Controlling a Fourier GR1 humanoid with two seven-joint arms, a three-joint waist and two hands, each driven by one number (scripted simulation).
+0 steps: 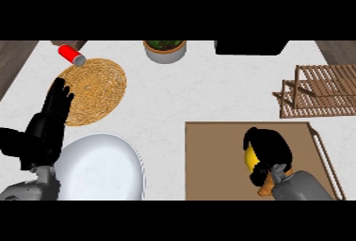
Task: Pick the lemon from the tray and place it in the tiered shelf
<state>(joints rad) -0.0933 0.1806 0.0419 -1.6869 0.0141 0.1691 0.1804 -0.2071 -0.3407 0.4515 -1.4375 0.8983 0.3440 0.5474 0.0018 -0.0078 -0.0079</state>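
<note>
Presently the right hand [268, 148] sits over the brown tray [215, 160], its black fingers curled down around the lemon [248, 157] — only a sliver of yellow shows at the hand's left side, the rest hidden beneath the palm. The lemon is therefore within the tray's bounds, near its middle; whether it rests on the tray floor or is raised off it cannot be told from this angle. The grey right forearm enters from the lower edge, and a small orange-brown patch shows just beside the wrist, too obscured to identify.

The tiered shelf [319, 92] — a wooden slatted rack — stands on the counter [208, 89] at the right, beyond the tray's far right corner and apart from the hand.

The left hand [52, 115] is at the left side, fingers straight and pointing away, holding nothing. Its fingertips overlap the near left edge of a round woven mat [94, 89]. Just beside the left forearm lies a large white plate [101, 169], to the left of the tray.

Further items noted along the far edge: a red can [70, 53] lying on its side at the mat's upper left, a potted plant [165, 49] in a pale pot near the centre, and a dark object [250, 47] to its right, cut off by the frame.
</note>
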